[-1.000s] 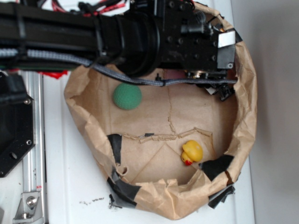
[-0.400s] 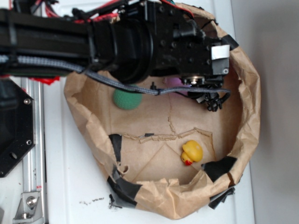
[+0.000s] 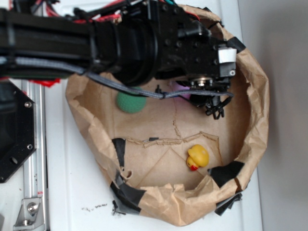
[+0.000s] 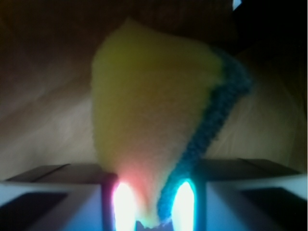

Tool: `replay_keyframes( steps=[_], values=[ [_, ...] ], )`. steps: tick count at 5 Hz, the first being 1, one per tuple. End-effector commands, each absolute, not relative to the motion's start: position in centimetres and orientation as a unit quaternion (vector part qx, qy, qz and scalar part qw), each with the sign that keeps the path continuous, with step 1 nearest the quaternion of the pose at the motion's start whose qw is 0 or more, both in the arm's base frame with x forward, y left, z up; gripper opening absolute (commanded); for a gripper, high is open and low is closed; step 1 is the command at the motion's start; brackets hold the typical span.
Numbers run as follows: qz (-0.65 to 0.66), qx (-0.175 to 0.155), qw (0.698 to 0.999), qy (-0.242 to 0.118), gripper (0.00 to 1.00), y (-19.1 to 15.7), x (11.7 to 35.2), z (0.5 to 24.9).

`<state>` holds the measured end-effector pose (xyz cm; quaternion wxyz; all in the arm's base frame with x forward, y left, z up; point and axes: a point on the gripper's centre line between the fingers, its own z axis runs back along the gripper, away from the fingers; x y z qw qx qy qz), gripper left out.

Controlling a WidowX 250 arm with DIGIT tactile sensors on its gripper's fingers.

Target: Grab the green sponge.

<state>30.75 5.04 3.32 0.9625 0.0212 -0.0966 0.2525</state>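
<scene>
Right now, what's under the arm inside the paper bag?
The green ball pokes out below the arm. The tool pinches the green sponge, hidden from the exterior view. The rubber duck lies uncovered.

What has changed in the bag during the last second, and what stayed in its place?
The arm moved toward the duck's side of the bag, so it now covers the top of the ball. The tool shifted a little with it. In the wrist view it is shut on the sponge, squeezing its near end. The ball and the duck did not move.
</scene>
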Motion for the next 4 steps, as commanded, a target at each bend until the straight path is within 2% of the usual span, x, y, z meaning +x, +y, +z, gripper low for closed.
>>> replay_keyframes(
  steps=[1,2,3,4],
  values=[
    [0.121,-0.040,0.982,-0.137,0.00,0.8,28.1,12.9],
    [0.065,-0.057,0.992,-0.089,0.00,-0.3,26.9,15.2],
    [0.038,-0.049,0.997,-0.056,0.00,-0.4,26.9,15.5],
    [0.005,-0.022,0.999,-0.037,0.00,0.1,27.3,15.7]
  ],
)
